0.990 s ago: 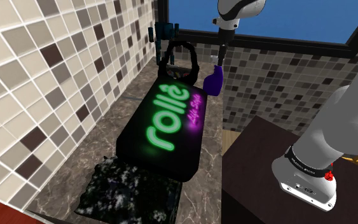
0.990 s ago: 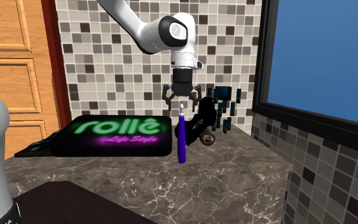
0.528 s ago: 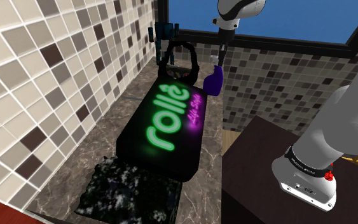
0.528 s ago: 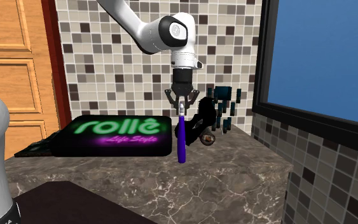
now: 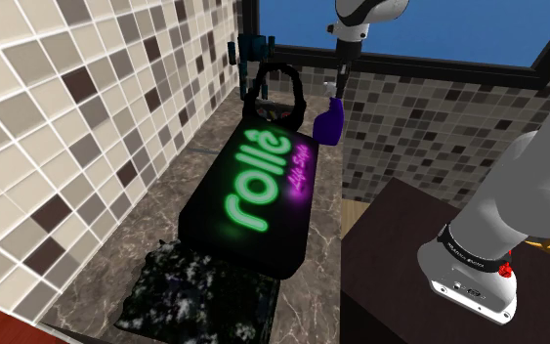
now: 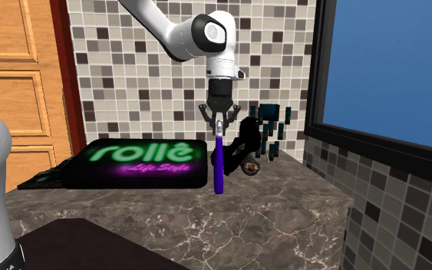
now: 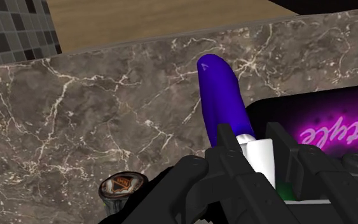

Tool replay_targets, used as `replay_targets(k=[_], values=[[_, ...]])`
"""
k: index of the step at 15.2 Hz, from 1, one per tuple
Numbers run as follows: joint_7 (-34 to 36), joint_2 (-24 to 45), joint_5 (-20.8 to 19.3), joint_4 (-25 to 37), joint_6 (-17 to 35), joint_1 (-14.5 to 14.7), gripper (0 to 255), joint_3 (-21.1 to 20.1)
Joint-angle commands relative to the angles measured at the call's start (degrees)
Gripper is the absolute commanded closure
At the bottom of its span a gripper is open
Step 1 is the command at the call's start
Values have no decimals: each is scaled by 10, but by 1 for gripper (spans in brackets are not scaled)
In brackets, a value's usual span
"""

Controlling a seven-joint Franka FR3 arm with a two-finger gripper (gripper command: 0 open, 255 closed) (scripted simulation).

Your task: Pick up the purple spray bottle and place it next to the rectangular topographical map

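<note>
Right now my gripper (image 6: 219, 125) is clamped on the slim white neck of the purple spray bottle (image 6: 219, 165). The bottle hangs upright over the marble counter (image 6: 283, 218) in the middle of the second exterior view, just off the right end of the black box with glowing letters (image 5: 253, 195). With so narrow a hold so high up, I judge the long body could swing or slip free if I set off sharply. The mottled dark map (image 5: 199, 291) lies at the shoulder view's lower left, beyond that box, so a low carry risks clipping the box.
</note>
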State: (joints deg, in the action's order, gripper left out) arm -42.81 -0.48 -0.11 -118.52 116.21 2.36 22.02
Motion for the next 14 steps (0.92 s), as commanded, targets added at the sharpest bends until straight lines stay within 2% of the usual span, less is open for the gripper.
replay_targets(k=[1,14], values=[[2,-5,-2,9,-14,0,255,0],[8,-27,-10,87,-112,2,255,-3]])
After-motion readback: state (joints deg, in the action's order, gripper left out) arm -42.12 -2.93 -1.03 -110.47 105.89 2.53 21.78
